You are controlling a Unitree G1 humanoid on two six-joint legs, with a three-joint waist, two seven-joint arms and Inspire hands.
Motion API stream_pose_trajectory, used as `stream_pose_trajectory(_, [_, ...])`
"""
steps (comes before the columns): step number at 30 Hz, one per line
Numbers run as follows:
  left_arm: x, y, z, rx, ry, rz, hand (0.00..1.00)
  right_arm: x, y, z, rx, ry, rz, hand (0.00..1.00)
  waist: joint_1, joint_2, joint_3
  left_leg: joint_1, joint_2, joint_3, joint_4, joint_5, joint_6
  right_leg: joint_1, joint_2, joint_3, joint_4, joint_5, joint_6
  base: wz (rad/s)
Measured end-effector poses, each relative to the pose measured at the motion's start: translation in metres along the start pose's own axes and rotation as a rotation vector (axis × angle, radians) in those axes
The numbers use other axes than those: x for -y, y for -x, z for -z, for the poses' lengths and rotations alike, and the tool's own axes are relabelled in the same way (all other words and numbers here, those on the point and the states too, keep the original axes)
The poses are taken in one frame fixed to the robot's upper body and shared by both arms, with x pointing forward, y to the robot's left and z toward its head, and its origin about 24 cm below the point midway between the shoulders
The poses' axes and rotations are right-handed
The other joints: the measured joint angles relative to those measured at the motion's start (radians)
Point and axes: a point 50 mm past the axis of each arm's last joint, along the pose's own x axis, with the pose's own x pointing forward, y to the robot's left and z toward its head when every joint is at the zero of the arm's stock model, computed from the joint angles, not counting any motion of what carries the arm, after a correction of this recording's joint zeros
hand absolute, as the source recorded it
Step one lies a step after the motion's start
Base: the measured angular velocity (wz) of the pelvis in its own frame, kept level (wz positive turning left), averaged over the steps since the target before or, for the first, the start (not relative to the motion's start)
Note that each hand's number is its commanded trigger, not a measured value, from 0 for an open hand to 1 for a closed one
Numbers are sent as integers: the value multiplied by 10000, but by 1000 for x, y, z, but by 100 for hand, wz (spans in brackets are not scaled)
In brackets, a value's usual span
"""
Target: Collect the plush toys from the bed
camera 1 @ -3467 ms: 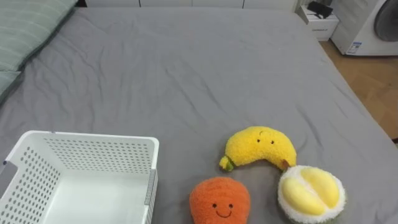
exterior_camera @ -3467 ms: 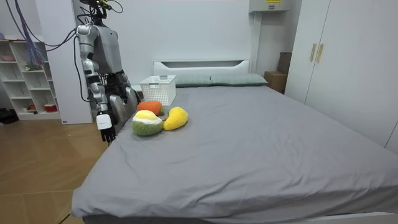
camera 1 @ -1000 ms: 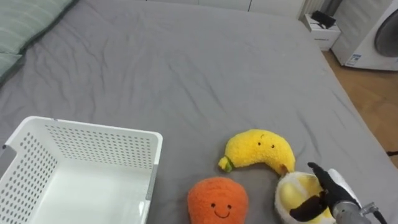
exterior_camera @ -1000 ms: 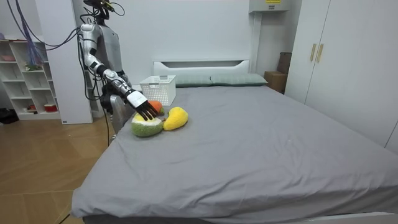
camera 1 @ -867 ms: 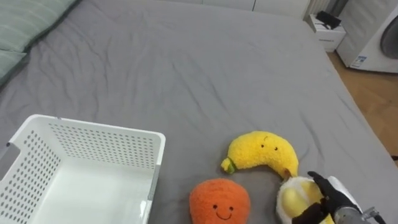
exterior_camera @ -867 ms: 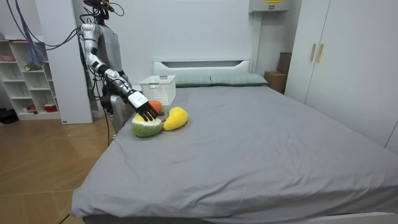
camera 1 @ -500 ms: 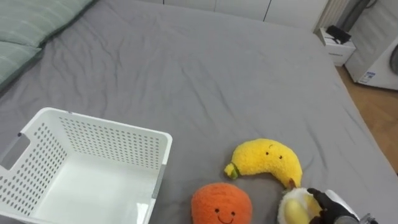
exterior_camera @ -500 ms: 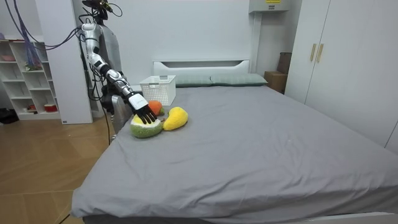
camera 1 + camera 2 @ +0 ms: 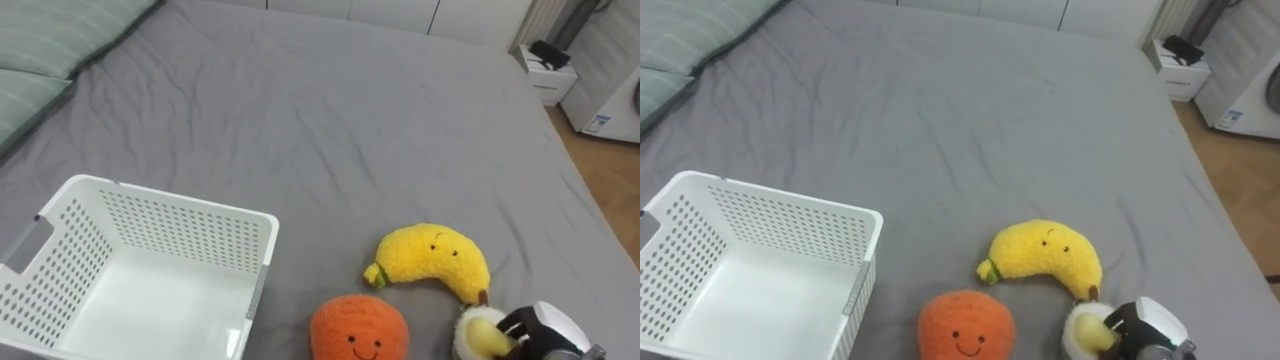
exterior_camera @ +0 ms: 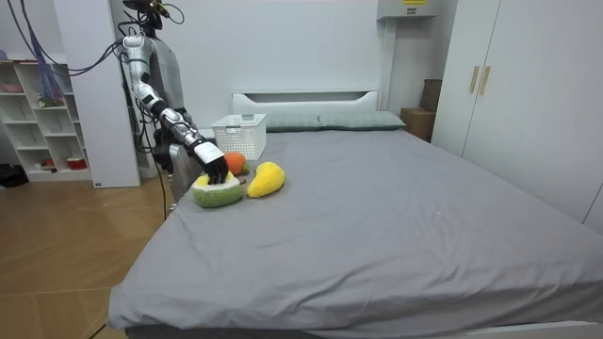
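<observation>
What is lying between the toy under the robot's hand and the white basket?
The orange plush toy lies on the bed between the durian plush, where the right hand is, and the white basket. The banana plush lies off that line, farther up the bed.

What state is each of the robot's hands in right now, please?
Left hand: cannot be told.
Right hand: closing, its fingers curled on the durian toy.
</observation>
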Motion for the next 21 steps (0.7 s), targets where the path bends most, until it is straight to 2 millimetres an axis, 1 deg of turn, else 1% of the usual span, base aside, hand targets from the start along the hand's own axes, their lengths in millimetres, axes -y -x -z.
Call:
stream_pose_trajectory(3, [0, 0, 1, -19, -22, -22, 0, -2, 1, 2, 5, 0, 138, 100, -9, 29, 11, -3, 2, 20, 0, 0, 0, -17, -13, 0, -2, -2, 3, 0])
stream_pose_trajectory(5, [0, 0, 1, -5, -64, -6, 0, -3, 1, 3, 20, -5, 146, 100, -5, 28, 11, -5, 7, 76, -10, 0, -1, -17, -10, 8, -1, -1, 2, 0])
stream_pose_trajectory(12, [1, 0, 0, 116, -62, -8, 0, -12, 2, 7, 50, 90, 308, 100, -4, 19, 11, 13, 8, 68, -14, 2, -1, -6, -1, 18, 14, 1, -1, 0])
stream_pose_trajectory(16, [1, 0, 2, 142, -42, -107, 0, -23, 5, 12, -109, 16, 337, 100, -15, -5, 18, 31, 5, 47, -9, -1, -1, 53, -17, -34, -3, -1, 3, 3])
stream_pose_trajectory(18, [1, 1, 3, 107, -62, -131, 0, -26, 6, 15, -182, -12, 466, 100, -15, -8, 19, 11, 6, 40, -4, -7, 4, 42, -26, -21, -2, -2, 4, 0])
stream_pose_trajectory(21, [-1, 0, 6, 50, -21, -203, 0, -26, 7, 19, -394, -756, 585, 100, -9, -20, 16, 7, 8, 10, -9, -10, 6, 36, -31, -25, -1, -7, 10, 0])
